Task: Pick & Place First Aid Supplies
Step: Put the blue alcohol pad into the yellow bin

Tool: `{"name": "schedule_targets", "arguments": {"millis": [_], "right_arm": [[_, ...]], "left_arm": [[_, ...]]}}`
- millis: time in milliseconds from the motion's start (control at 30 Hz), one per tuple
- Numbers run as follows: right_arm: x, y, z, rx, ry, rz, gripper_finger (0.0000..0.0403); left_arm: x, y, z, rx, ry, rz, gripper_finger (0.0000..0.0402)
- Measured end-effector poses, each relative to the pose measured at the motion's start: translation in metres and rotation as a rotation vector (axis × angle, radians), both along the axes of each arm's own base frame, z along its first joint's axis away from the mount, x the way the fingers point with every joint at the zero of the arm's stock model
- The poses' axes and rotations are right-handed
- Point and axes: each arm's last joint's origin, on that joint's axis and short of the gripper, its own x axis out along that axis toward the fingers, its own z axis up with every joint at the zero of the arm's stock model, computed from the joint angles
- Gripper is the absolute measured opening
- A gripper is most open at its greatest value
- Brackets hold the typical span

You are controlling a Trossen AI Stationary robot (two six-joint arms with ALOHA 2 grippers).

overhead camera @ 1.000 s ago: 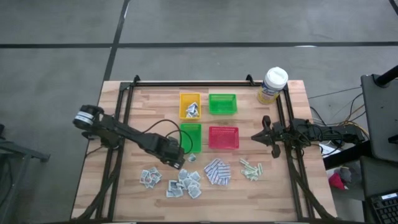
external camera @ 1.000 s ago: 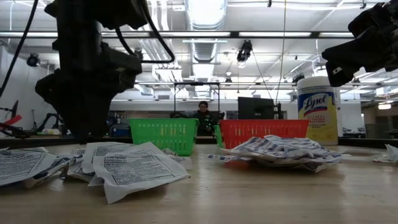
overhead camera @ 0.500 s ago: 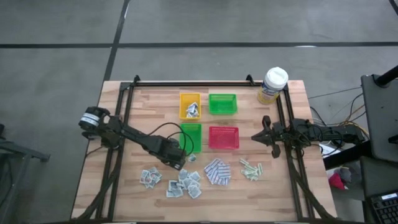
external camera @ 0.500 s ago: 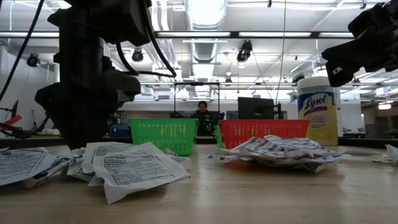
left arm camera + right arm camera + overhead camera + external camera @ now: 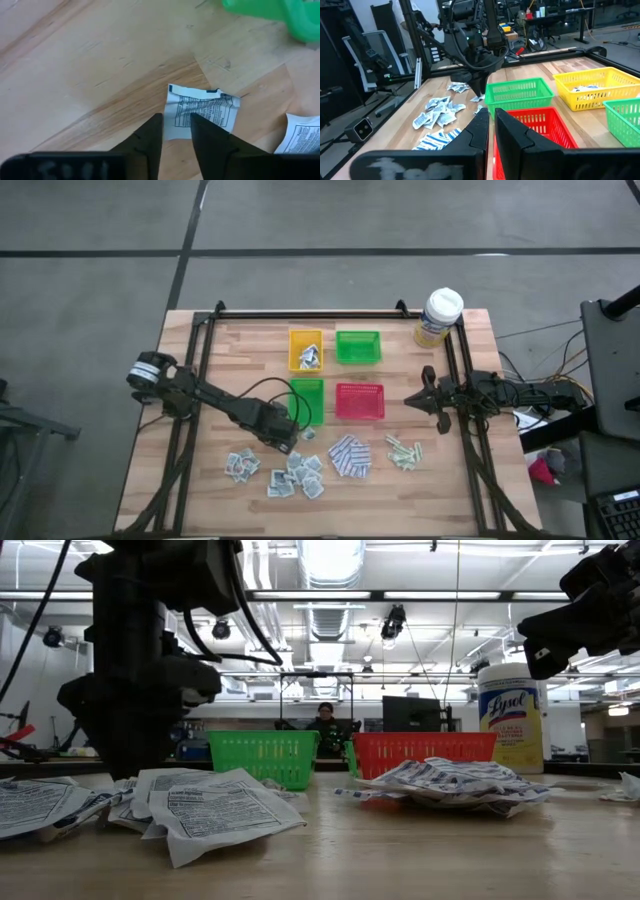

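Note:
A small white sachet [image 5: 205, 112] lies alone on the wood just off the near corner of a green tray [image 5: 307, 385]. My left gripper [image 5: 175, 122] points straight down over it, fingers drawn close together at the sachet's end; in the high view the left gripper [image 5: 291, 439] shows beside that tray. More white sachets [image 5: 292, 476], blue-and-white pads [image 5: 349, 457] and pale green strips [image 5: 403, 451] lie toward the near edge. My right gripper [image 5: 408, 400] waits shut and level at the table's right, touching nothing. My left gripper comes from above, pointing down, with its two fingertips [image 5: 156, 125] set on one short end of the sachet [image 5: 174, 107]. That end shows in the narrow gap between them. The sachet lies flat on the table, its other end free.
A yellow tray [image 5: 306, 338] holding a few sachets and a green tray [image 5: 358, 346] stand at the far middle, a red tray [image 5: 359, 401] in front of them. A yellow canister [image 5: 438, 318] with a white lid stands far right. A person sits in the room behind.
My left gripper has sunk a little toward the table over the lone sachet, then kept still. The sachets, pads and strips lie as before.

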Motion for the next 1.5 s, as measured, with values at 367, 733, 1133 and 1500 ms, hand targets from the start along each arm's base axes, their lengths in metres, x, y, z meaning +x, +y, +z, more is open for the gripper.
{"name": "schedule_targets", "arguments": {"millis": [367,733,1133,1500], "right_arm": [[0.0,0.0,0.0,0.0,0.0,0.0,0.0028],[0.0,0.0,0.0,0.0,-0.001,0.0,0.0028],[0.0,0.0,0.0,0.0,0.0,0.0,0.0028],[0.0,0.0,0.0,0.0,0.0,0.0,0.0028]], "left_arm": [[-0.003,0.002,0.004,0.038,0.001,0.003,0.0047],[-0.004,0.002,0.004,0.054,0.006,-0.012,0.0004],[0.002,0.001,0.01,0.066,-0.017,-0.073,0.0],[-0.003,0.0,0.031,0.044,0.056,-0.167,0.0]]}}
